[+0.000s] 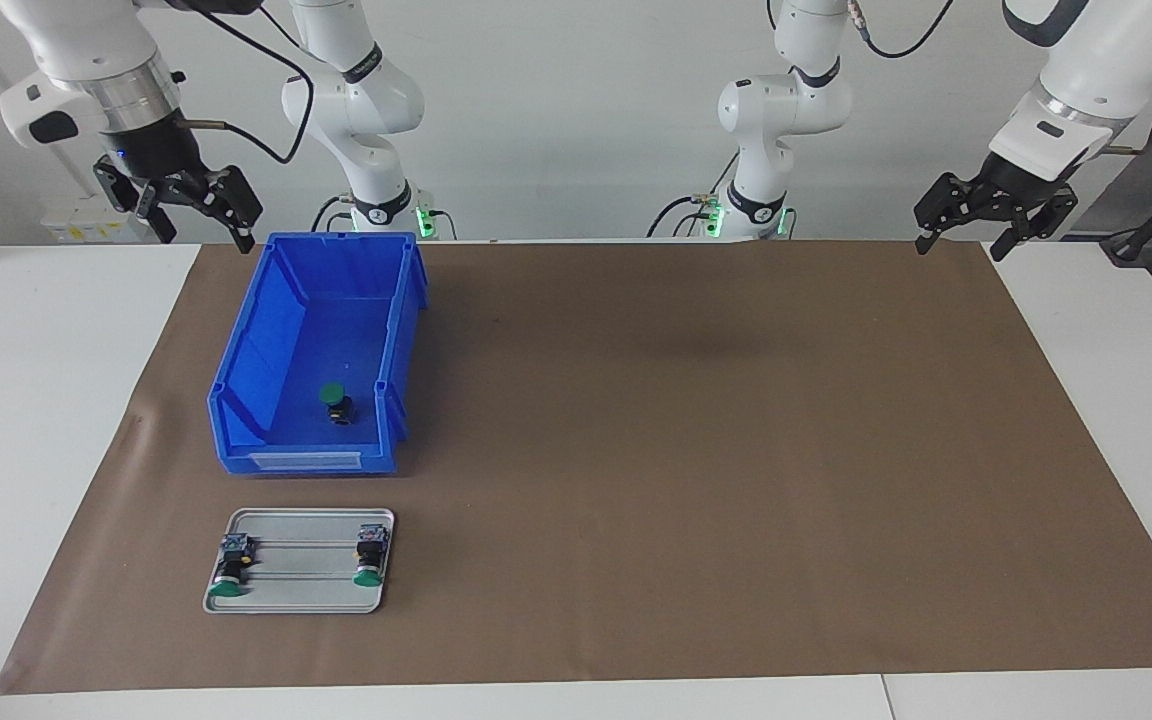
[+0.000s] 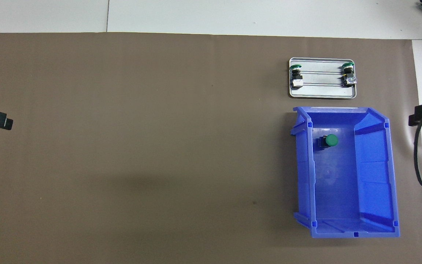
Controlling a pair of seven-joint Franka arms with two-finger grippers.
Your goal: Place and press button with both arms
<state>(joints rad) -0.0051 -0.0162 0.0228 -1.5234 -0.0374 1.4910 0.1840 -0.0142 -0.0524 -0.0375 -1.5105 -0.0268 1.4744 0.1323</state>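
- Upper left of the facing view: right gripper [image 1: 198,215] hangs over the table's edge by the blue bin [image 1: 396,300], fingers apart, holding nothing
- Upper right: left gripper [image 1: 966,237] waits, fingers spread, empty
- Lower in the bin stands the button [image 1: 337,402], upright on the floor
- Likely light, rigid, its smooth cap slippery; pinch the short black body
- Two more buttons [image 1: 368,556] lie on the metal tray [image 1: 306,603]
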